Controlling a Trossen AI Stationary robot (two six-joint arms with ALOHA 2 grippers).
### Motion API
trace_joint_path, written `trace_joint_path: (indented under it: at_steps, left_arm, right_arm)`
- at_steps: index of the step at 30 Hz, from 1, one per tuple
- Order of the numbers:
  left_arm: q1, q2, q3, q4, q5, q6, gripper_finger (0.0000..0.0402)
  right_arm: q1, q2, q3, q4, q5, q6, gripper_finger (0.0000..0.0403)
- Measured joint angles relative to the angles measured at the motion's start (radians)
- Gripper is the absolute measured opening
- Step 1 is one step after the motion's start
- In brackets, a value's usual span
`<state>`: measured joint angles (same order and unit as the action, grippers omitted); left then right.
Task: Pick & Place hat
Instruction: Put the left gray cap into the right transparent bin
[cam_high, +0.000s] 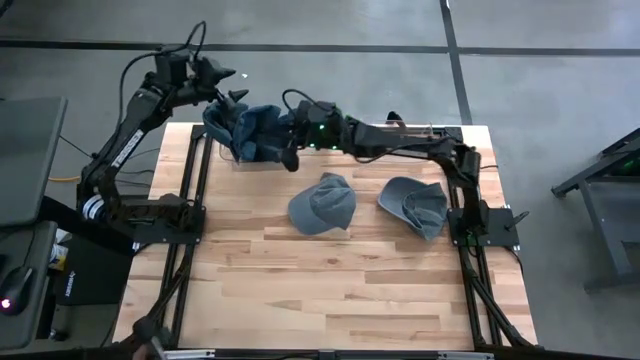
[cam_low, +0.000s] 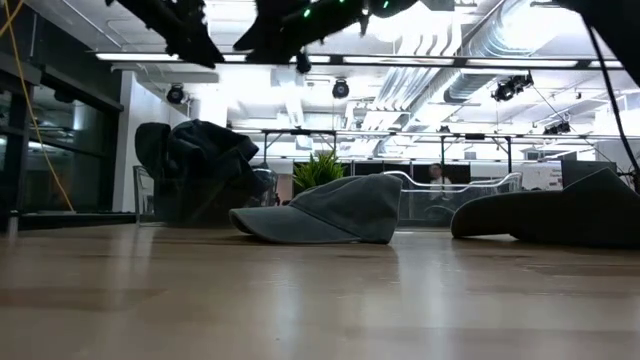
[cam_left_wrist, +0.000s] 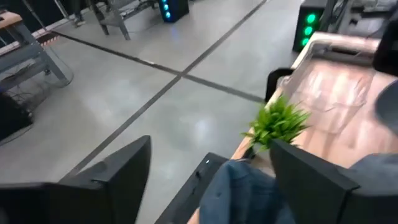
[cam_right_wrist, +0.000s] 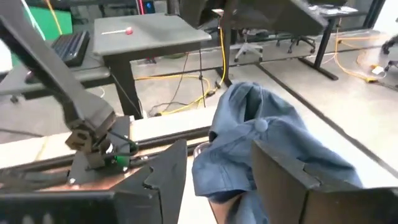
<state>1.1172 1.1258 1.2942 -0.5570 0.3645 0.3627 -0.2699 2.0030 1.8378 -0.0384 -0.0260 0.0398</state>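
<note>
Blue hats (cam_high: 250, 135) piled in bin at surface far-left corner. Both tools overhead: left tool (cam_high: 232, 97) released, behind pile; right tool (cam_high: 291, 135) released, beside pile, nearer. Grey hat (cam_high: 323, 204) mid-surface, untouched.

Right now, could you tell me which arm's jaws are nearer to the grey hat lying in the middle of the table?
The right. The right gripper hovers just beyond the grey hat, by the blue hat pile. The left gripper sits farther off, past that pile.
</note>
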Motion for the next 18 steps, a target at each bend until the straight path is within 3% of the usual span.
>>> trace_joint_path:
  at_steps: [8,14,18]
  left_arm:
    - [-0.008,-0.111,0.0,-0.082,0.085,-0.131,0.0149]
    - [-0.095,-0.168,0.0,-0.15,0.12,-0.152,0.0023]
    - [-0.187,-0.188,0.0,-0.176,0.108,-0.172,0.0014]
  right_arm:
    - [0.026,-0.154,0.0,-0.289,-0.008,-0.067,0.0144]
    - [0.072,-0.228,0.0,-0.537,-0.008,-0.067,0.0138]
    - [0.107,-0.267,0.0,-0.747,-0.007,-0.067,0.0138]
